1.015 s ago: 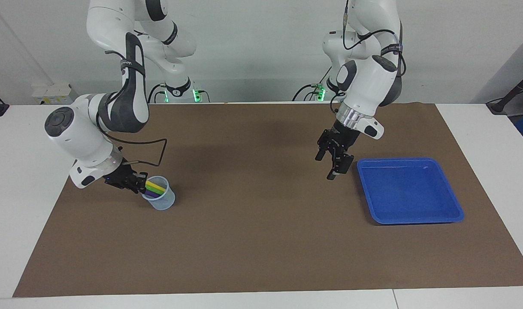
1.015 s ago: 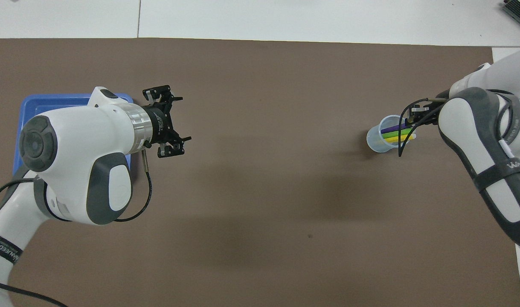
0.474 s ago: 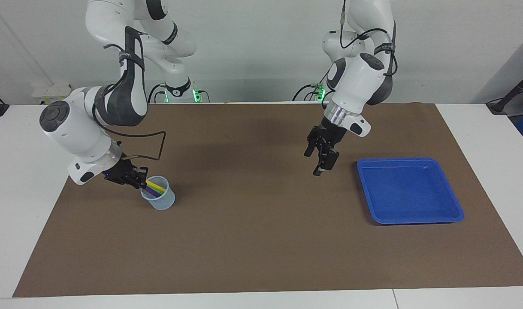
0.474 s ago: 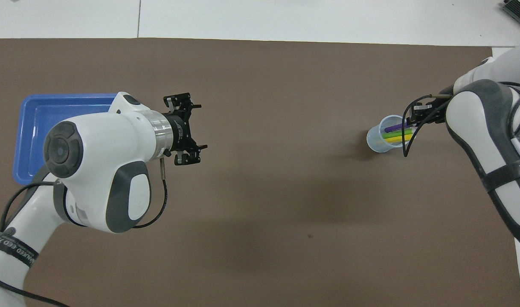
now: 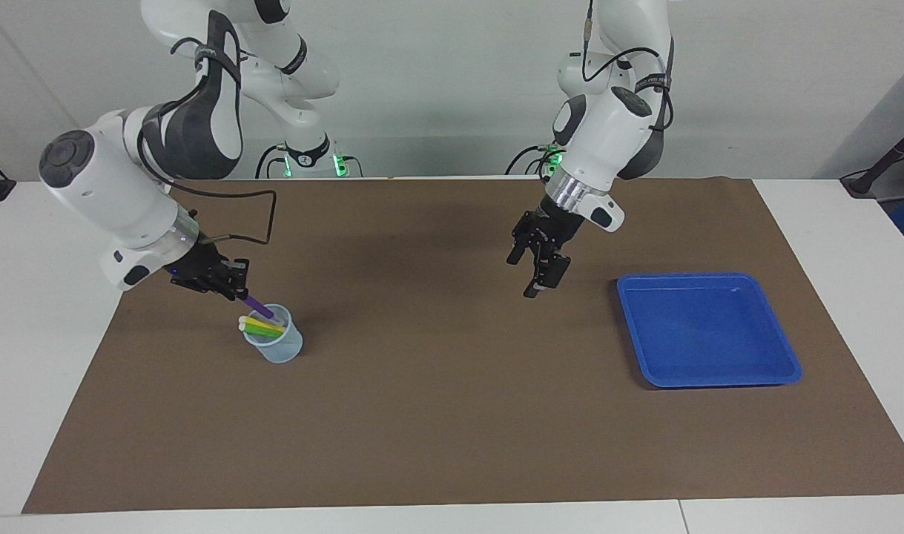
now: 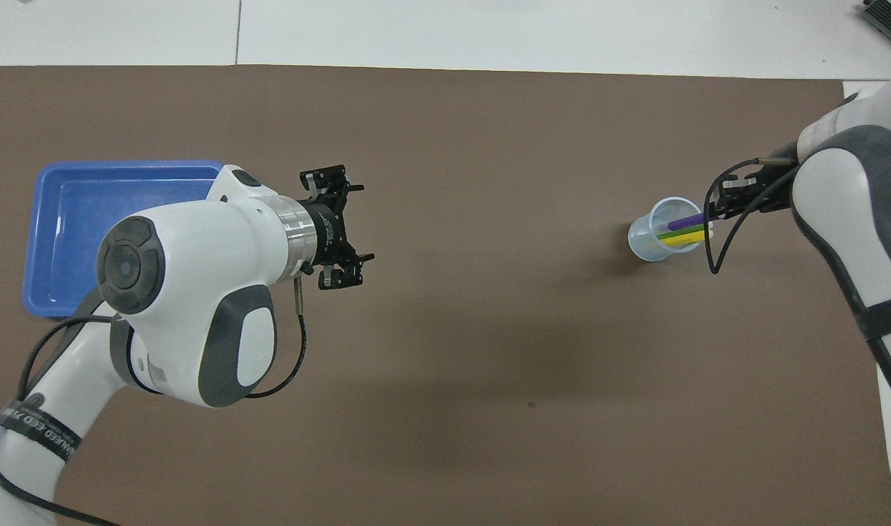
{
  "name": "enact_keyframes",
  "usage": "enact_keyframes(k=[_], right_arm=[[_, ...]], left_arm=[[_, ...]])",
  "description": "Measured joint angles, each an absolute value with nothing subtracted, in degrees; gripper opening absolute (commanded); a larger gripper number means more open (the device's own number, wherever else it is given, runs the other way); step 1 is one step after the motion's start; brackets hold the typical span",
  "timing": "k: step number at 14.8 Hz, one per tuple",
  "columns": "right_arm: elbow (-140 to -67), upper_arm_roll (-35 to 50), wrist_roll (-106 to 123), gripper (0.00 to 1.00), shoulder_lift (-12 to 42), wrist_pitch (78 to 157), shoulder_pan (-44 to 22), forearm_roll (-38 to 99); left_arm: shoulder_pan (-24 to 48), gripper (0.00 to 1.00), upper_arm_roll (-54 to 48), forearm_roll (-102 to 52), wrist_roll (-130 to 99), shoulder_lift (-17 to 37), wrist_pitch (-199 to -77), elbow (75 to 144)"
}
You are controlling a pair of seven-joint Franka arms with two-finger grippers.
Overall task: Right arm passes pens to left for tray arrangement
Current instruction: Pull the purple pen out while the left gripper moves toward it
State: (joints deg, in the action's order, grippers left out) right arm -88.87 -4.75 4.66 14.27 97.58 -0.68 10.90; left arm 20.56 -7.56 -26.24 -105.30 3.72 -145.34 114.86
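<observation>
Gripping the purple pen (image 5: pixel 258 304) above the cup (image 5: pixel 275 343), the right gripper (image 5: pixel 238 291) stays clamped; the left gripper (image 5: pixel 535 273) hangs open beside the tray (image 5: pixel 707 328).

Colours we see across the table

We see a purple pen (image 5: pixel 258 304) pinched in the black right gripper (image 5: pixel 236 291), which has a small blue light by it; under that gripper, a yellow pen (image 5: pixel 261 324) and a green pen (image 5: pixel 268 328), both with pale ends, sit in a translucent pale-blue cup (image 5: pixel 277 348). We see both arms white with dark grey patches, the right arm (image 5: pixel 125 193) wearing a broad black strap, the left arm (image 6: pixel 196 292) trailing a thin black cable. Beside the black left gripper (image 5: pixel 535 261) lies the bright-blue tray (image 5: pixel 707 378). We see a plain brown mat (image 5: pixel 452 415) on a white table (image 5: pixel 21 297), and green lights at the arm bases.
</observation>
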Motion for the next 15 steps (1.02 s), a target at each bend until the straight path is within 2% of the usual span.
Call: enact_keyframes(k=[6, 10, 15], right_arm=[[-83.9, -2.1, 2.8, 0.03, 11.6, 90.4, -0.8, 14.0], [-83.8, -1.0, -5.4, 0.03, 11.7, 90.6, -3.5, 20.6], [-84.0, -0.8, -17.8, 0.03, 12.0, 95.6, -8.9, 26.9]], left_arm=[[22.9, 1.0, -7.9, -27.5, -110.3, 4.5, -149.3, 113.0], [24.9, 1.0, -8.0, -27.5, -114.7, 6.8, -150.2, 107.7], [28.7, 1.0, -8.2, -27.5, -118.5, 8.9, -150.1, 102.9]])
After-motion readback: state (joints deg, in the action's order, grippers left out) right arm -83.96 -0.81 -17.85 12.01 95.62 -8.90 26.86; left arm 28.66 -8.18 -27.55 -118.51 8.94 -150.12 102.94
